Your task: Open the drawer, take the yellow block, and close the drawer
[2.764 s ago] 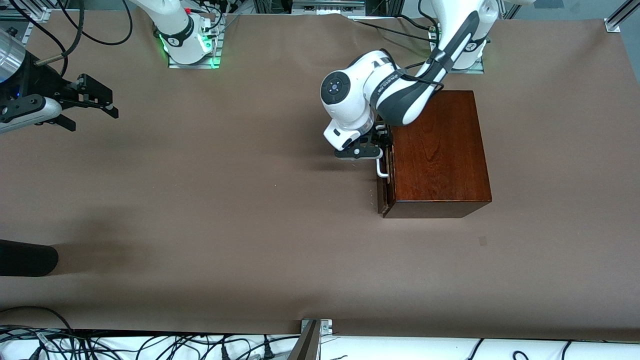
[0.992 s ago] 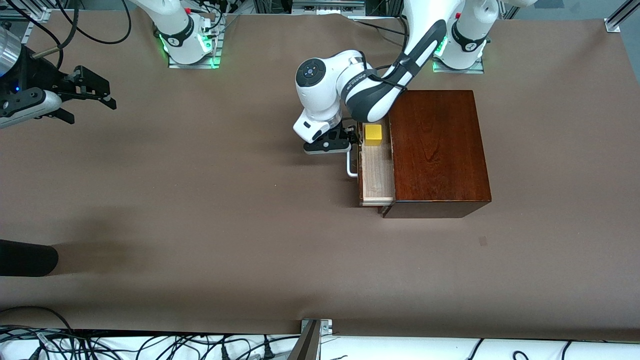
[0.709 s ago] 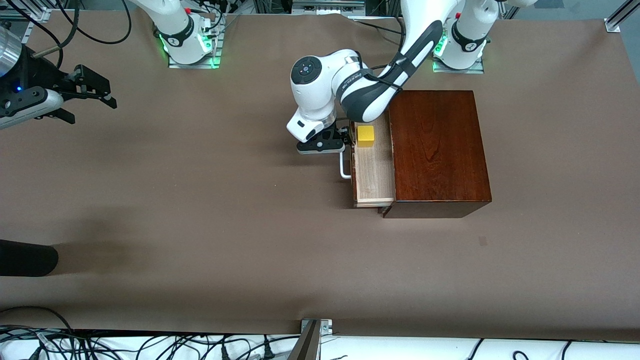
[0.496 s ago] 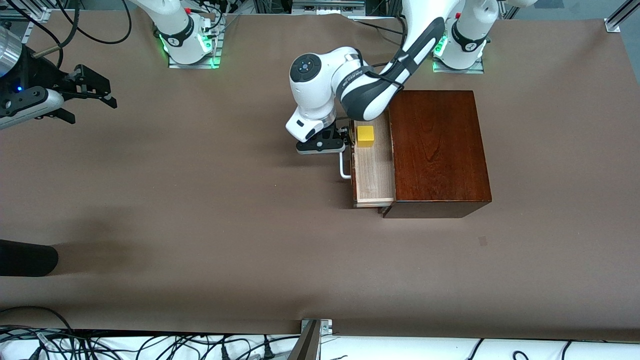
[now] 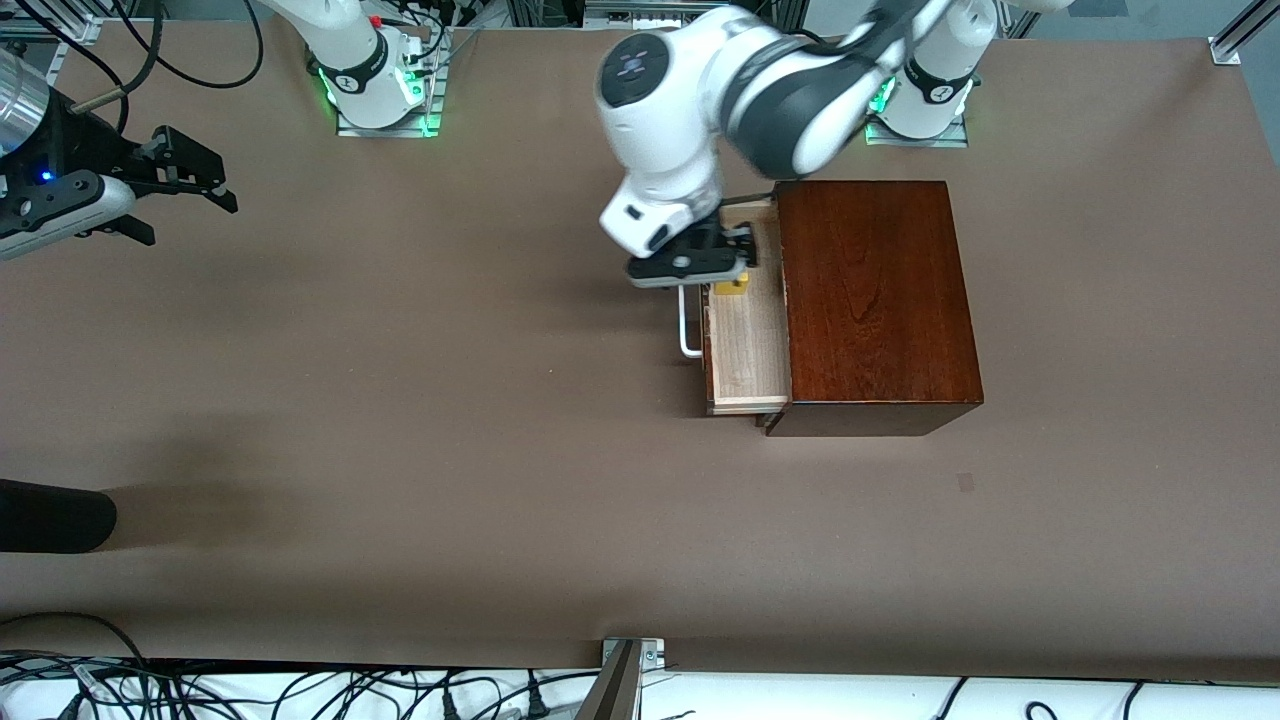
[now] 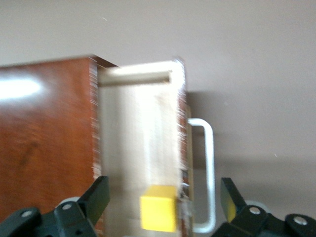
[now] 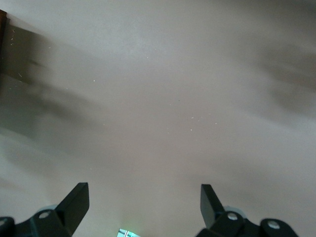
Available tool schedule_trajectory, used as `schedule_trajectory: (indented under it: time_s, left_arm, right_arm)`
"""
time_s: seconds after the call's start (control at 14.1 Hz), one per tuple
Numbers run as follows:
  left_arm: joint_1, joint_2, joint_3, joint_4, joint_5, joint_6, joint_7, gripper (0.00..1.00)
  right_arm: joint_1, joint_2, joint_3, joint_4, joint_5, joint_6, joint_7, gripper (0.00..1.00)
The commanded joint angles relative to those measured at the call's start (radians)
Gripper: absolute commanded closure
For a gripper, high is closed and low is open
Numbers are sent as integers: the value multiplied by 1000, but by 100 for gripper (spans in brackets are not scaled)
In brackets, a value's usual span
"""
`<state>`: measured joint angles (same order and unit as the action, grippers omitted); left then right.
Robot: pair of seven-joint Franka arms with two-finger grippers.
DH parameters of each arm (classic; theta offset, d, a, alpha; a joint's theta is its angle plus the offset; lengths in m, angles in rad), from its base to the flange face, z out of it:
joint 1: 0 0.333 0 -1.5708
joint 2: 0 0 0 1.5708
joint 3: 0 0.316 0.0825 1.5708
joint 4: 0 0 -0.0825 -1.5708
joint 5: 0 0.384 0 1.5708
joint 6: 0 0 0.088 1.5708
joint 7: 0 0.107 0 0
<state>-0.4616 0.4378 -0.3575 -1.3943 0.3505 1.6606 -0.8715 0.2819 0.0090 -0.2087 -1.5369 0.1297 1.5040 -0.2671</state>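
A: What's changed in the last half sec?

B: Left tool (image 6: 164,187) has let go of the handle (image 5: 686,325), gone up and swung across. It's now over the drawer (image 5: 745,350), just above the yellow block (image 5: 730,288), fingers spread wide, holding nothing.

A: Drawer itself?

B: Hasn't budged since then: pulled well out of the box (image 5: 875,300), middle of the frame, a bit above centre. Block sits in the drawer's upper end, by the front panel.

A: So step 1 done?

B: Looks so. I'd say the left tool is rising away; in the left wrist view the block lies between the two fingers, lower down. It isn't closing.

A: Right arm?

B: Waiting. Right tool (image 5: 205,195) is over bare worktop (image 5: 400,400), upper part of the frame at its own arm's end, fingers apart, empty.

A: Count?

B: 1 block, 1 drawer, 1 box, 1 handle, 2 tools.
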Motion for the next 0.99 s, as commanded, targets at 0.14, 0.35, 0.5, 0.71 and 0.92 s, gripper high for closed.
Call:
schedule_trajectory:
  time_s: [0.14,0.35,0.5,0.71,0.92]
  left_arm:
    - [243,-137,-8,-12,-169,-88,162,0]
    - [354,-185,-9,-12,-222,-185,251,0]
    - [426,-212,-6,-11,-223,-211,436,0]
    - [491,-252,49,-25,-248,-200,699,0]
    - [397,-333,305,-106,-367,-153,857,0]
  right_arm:
    - [-4,-3,3,9,21,-39,-23,0]
    - [-4,0,-9,11,22,-47,-44,0]
    - [-4,0,-9,11,21,-47,-43,0]
    - [-4,2,-6,35,21,-53,-44,0]
    - [-4,6,-6,37,21,-47,-44,0]
